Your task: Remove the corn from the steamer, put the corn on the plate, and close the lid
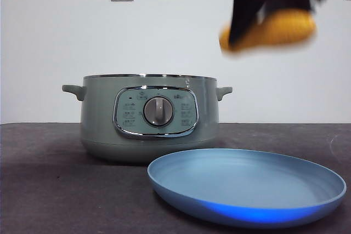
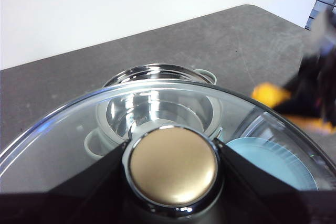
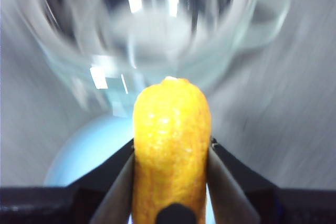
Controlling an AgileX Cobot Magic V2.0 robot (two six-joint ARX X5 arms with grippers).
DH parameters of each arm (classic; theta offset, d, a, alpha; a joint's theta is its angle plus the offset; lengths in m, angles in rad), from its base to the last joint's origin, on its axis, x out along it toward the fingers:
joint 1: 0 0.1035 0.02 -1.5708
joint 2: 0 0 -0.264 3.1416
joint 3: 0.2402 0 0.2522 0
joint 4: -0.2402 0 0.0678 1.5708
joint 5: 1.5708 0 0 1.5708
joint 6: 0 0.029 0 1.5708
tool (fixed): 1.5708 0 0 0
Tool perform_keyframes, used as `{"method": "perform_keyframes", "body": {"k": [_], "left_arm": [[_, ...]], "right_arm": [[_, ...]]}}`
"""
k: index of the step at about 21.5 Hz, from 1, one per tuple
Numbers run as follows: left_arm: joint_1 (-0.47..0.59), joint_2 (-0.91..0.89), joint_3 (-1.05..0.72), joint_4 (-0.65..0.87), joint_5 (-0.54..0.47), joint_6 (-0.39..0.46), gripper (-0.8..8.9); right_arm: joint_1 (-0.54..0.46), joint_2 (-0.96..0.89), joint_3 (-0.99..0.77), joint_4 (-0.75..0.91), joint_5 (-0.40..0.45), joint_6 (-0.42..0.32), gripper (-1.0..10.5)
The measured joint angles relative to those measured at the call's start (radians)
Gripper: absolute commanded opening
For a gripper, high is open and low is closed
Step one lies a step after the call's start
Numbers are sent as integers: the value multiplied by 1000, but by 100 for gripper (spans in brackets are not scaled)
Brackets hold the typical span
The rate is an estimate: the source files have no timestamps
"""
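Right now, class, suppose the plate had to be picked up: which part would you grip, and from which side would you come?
Probably the raised rim of the plate, pinched over its edge from above. The plate is wide, shallow and lies flat, so only the rim offers a thin part to close on. The side away from the steamer looks freest.

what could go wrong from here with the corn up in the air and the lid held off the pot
1. The right gripper pinches the yellow-orange corn cob high above the wide blue plate; the blurred picture suggests fast motion, so it might slip and bounce off.
2. The plate is shallow, so a cob released from height could roll over its rim.
3. The left gripper holds the glass lid only by its knob above the sage-green steamer; it may tilt.
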Motion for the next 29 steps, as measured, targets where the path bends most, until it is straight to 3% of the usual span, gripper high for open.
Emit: {"method": "perform_keyframes", "body": {"k": [3, 7, 19, 25, 27, 29], "left_arm": [[0, 14, 0, 0, 0, 0, -8], [0, 22, 0, 0, 1, 0, -8], [0, 22, 0, 1, 3, 0, -8], [0, 23, 0, 2, 3, 0, -8], [0, 34, 0, 11, 3, 0, -8], [0, 51, 0, 26, 3, 0, -8]], "right_arm": [[0, 6, -171, 169, -83, 33, -16], [0, 10, -309, 330, -89, 53, -16], [1, 249, -350, 507, -92, 63, 5], [1, 253, -349, 510, -99, 67, 476], [2, 253, -350, 504, -115, 67, 574], [2, 236, -351, 492, -115, 67, 601]]}}
